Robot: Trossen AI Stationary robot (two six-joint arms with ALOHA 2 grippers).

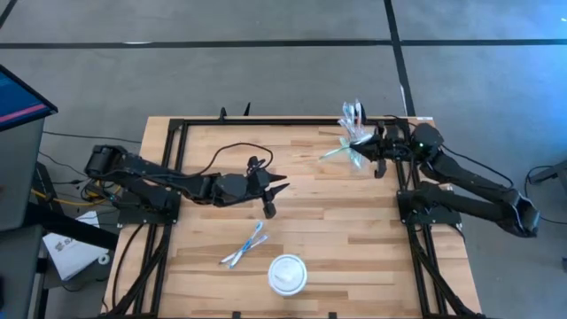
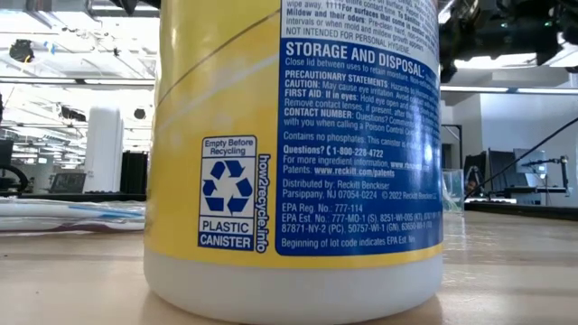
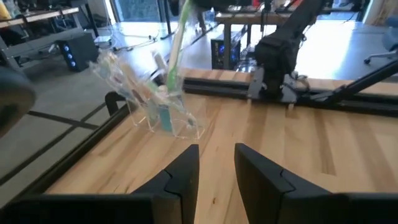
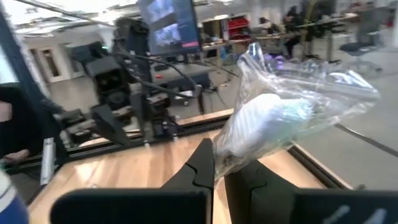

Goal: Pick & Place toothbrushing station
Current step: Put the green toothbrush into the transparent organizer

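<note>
A clear tumbler (image 3: 166, 115) with a green toothbrush (image 3: 176, 43) and clear-wrapped brushes stands tilted by the far right rail (image 1: 353, 146). Whether it rests on the table I cannot tell. My right gripper (image 4: 219, 165) is beside it (image 1: 374, 152), level, shut on a crinkled clear wrapper (image 4: 292, 109) with white and pale blue contents. My left gripper (image 3: 216, 155) hovers open over the table's middle (image 1: 275, 197), pointing toward the tumbler, with nothing between its fingers. Loose toothbrushes (image 1: 244, 245) lie flat on the wood at the near centre. My right gripper pinches the wrapper's lower corner (image 4: 225, 155) between its two fingertips. The fingers come in level from the table's right side. The rest of the wrapper stands up and away above the fingers, clear of the table.
A yellow plastic canister (image 2: 293, 153) with a white lid (image 1: 288, 273) stands near the front edge and blocks most of the low view. Black frame rails (image 1: 266, 123) run around the table. Bare wood lies between the two arms.
</note>
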